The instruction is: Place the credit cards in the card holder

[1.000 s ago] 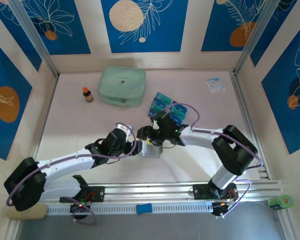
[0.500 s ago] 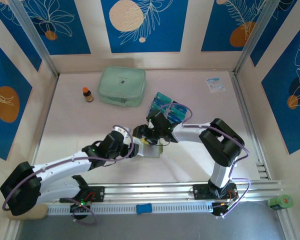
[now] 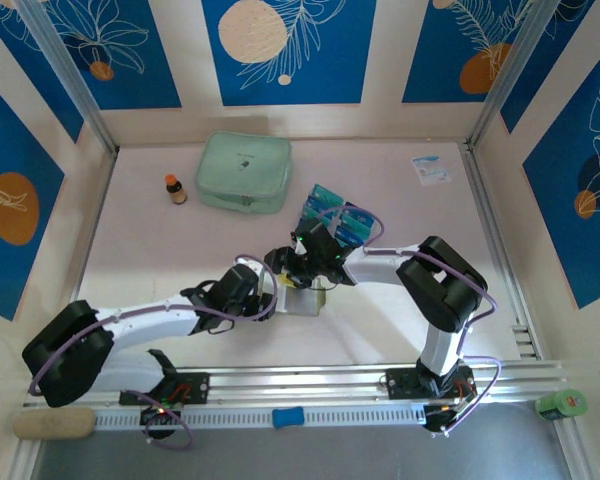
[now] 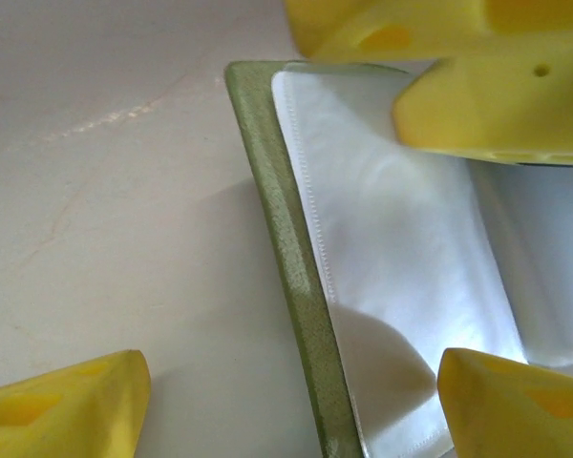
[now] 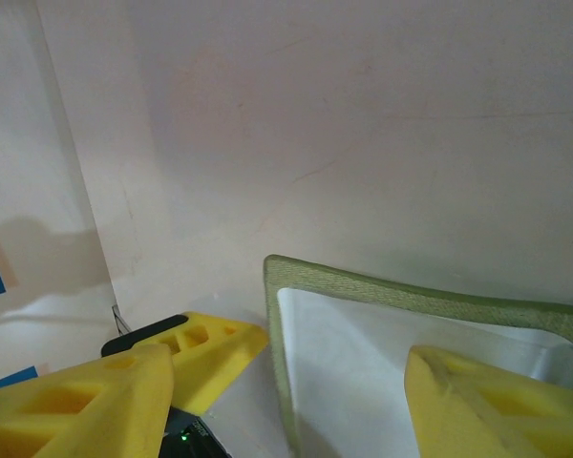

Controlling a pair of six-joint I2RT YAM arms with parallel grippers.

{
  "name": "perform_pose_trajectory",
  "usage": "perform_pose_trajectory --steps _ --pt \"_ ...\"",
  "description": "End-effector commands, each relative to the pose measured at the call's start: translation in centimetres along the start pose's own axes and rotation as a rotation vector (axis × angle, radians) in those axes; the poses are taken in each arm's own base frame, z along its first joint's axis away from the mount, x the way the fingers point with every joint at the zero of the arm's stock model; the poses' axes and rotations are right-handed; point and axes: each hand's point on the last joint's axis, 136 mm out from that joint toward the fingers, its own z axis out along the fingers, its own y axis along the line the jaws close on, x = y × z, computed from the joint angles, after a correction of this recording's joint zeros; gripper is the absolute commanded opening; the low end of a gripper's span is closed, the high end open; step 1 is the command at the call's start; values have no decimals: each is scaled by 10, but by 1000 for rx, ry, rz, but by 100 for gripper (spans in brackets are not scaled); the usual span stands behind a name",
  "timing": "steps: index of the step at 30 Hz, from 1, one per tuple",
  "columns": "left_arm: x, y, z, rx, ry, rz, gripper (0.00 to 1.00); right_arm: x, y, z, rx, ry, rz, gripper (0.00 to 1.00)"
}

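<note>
Olive-green folding card holder (image 3: pixel 302 299) lying open, its edge sitting between the wide, empty jaws of the left gripper (image 4: pixel 291 405) at 9 o'clock — right gripper (image 5: pixel 301 401) hovering at 12 o'clock, jaws spread, gripping nothing.

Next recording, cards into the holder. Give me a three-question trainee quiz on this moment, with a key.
1. True or false: the card holder lies folded shut.
2. Where are the credit cards? A inside the holder; B on the table beyond it; C off the table.
3. Fill in: the left gripper and right gripper both stand ___ astride the holder's edge.
Key: 1 false, it lies open; 2 B; 3 open.
</note>
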Motion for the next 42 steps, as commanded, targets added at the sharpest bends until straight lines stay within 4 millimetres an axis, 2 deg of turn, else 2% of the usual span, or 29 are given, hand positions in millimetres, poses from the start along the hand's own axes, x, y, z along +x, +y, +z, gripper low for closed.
perform_pose_trajectory --steps 1,5,8,10,16,18,24,33,37,42 --pt "-7 11 0 -68 -20 -9 79 2 8 -11 -32 2 -17 65" --pt "0 17 1 -88 -13 -25 79 6 3 -17 -2 0 -42 64" --pt "2 18 2 -88 -12 -32 79 9 -5 -17 25 9 -47 59" --pt "2 18 1 -86 -15 -35 79 11 -11 -15 42 11 -44 52" --pt "4 19 2 -82 -15 -41 79 16 -28 -12 114 4 -38 23" --pt "5 19 1 -79 -16 -41 79 15 -32 -11 132 0 -35 17" --pt "-1 15 -4 -61 -37 -49 79 13 -41 -1 165 21 -46 13" --pt "-33 3 -18 -34 -101 -38 84 10 -40 11 169 74 -98 11" --pt "-37 5 -12 -48 -96 -23 84 10 -39 10 163 78 -101 11" --pt "-31 12 0 -73 -69 -10 85 10 -37 9 153 80 -104 11"
